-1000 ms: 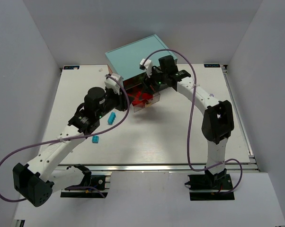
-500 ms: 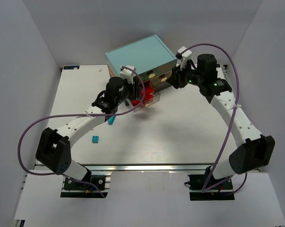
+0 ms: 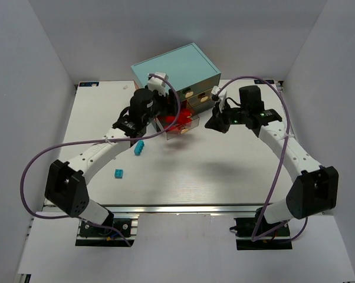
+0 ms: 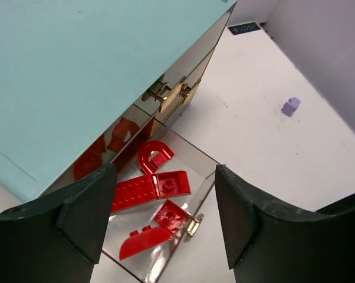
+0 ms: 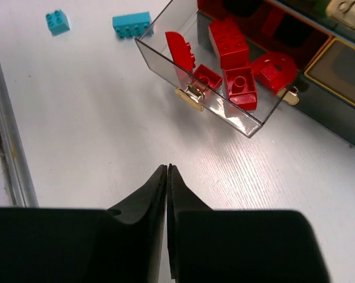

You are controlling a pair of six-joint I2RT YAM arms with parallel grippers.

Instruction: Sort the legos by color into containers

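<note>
L gripper point(image 4: 164, 197) spread, angled down over open drawer point(image 4: 195, 170); R gripper point(image 5: 167, 175) pressed together, empty.

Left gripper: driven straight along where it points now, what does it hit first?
The open clear drawer, probably the red legos lying in it. Nothing shows between it and the left gripper, though depth is unclear.

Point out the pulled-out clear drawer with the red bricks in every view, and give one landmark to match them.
Top external: drawer at centre, just in front of the teal-topped chest.
Left wrist: drawer at bottom centre, under the chest's edge.
Right wrist: drawer at upper centre.
Shared landmark: the red bricks lying inside it.
</note>
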